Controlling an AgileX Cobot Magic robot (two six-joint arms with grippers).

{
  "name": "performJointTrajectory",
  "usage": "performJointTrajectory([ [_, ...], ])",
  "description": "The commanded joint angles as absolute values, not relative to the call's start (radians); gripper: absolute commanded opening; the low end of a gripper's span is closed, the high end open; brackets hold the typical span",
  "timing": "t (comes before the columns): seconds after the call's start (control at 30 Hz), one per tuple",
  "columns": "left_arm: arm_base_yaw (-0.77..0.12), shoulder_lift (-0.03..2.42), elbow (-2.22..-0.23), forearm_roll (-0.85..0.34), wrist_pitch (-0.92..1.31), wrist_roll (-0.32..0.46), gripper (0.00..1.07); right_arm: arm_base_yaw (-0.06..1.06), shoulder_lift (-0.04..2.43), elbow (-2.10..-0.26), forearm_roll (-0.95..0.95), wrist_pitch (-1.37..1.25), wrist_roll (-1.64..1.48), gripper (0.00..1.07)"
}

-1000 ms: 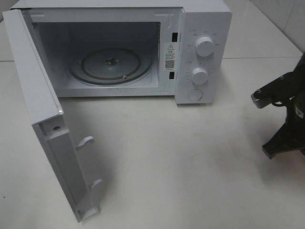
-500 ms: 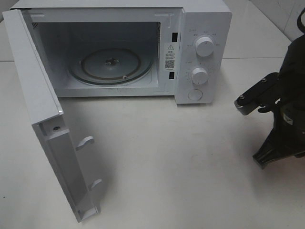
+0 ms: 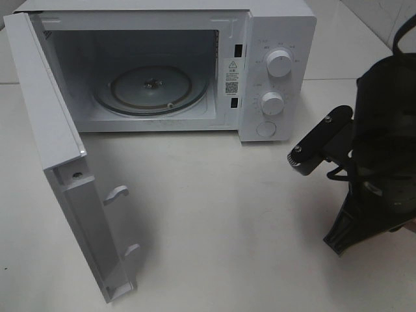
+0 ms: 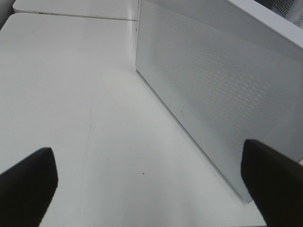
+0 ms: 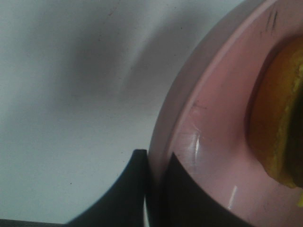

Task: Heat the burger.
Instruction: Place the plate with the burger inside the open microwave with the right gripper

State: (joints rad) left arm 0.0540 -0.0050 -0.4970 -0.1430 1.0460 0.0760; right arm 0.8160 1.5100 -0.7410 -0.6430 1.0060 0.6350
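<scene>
1. Burger (image 5: 279,123) lies on the pink plate (image 5: 213,123). Only the right wrist view shows it, as a golden-brown edge. In the high view it is hidden behind the right arm (image 3: 383,149) or out of frame.
2. The right tool (image 5: 154,165) is nearly closed, pinching the plate's rim between its two dark fingers. I cannot tell whether the plate is lifted or resting on the surface (image 3: 214,214).
3. The left tool (image 4: 147,158) is spread wide and holds nothing. It hovers over the surface beside the microwave's open door.
4. Done, as I judge it: the microwave (image 3: 279,39) has its door (image 3: 58,149) swung fully open, and the plate is gripped.
5. The glass turntable (image 3: 151,88) is bare, so the food is not yet inside.
6. Left to do: carry the plate across the surface and into the cavity, set it on the turntable, let go, shut the door and turn the dials (image 3: 278,64).
</scene>
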Motion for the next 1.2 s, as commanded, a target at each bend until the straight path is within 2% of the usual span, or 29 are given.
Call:
performJointTrajectory([
  [0.03, 0.056, -0.025, -0.494, -0.145, 1.036, 0.076, 0.98, 0.858, 1.502, -0.74, -0.69, 1.062, 0.665, 0.01],
  [0.7, 0.056, -0.025, -0.494, -0.145, 1.036, 0.076, 0.98, 1.193, 1.502, -0.74, -0.64, 1.113, 0.687, 0.02],
  [0.9, 0.056, -0.025, -0.494, -0.145, 1.036, 0.076, 0.98, 1.253, 1.502, -0.74, -0.64, 1.114, 0.671, 0.02],
  [1.2, 0.056, -0.025, -0.494, -0.145, 1.036, 0.076, 0.98, 1.264, 1.502, -0.758, -0.669, 1.11, 0.556, 0.02],
])
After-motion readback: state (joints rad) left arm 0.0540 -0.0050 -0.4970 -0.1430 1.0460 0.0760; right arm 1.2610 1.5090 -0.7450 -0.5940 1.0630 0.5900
